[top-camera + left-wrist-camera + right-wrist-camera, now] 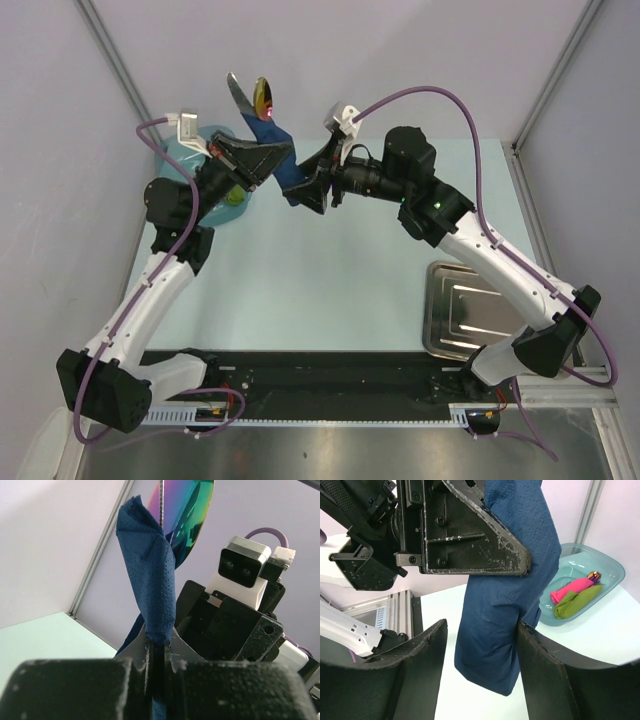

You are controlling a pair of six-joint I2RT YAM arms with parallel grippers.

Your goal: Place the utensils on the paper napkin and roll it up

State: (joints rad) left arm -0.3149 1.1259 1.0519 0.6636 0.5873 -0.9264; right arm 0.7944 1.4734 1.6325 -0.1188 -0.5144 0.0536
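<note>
Napkin (pixel 507 605), dark blue, rolled into a loose tube and held up off the table (pixel 330 290) between the two arms. Left gripper (pixel 159 655) is clamped shut on the roll partway along it, with blue paper pinched between the pads. Utensils (pixel 262 97) poke out of the upper end: a shiny rainbow-gold spoon bowl and a silver-grey blade beside it. The lower end of the roll hangs free. Right gripper (pixel 480 625) stands open around that hanging end, one finger just at the paper and a gap at the other, so it has no grip. Teal tub (pixel 615 575) sits behind, holding a pink bundle (pixel 570 589) and a green bundle (pixel 577 602). Steel tray (pixel 432 310) lies by the right arm.
</note>
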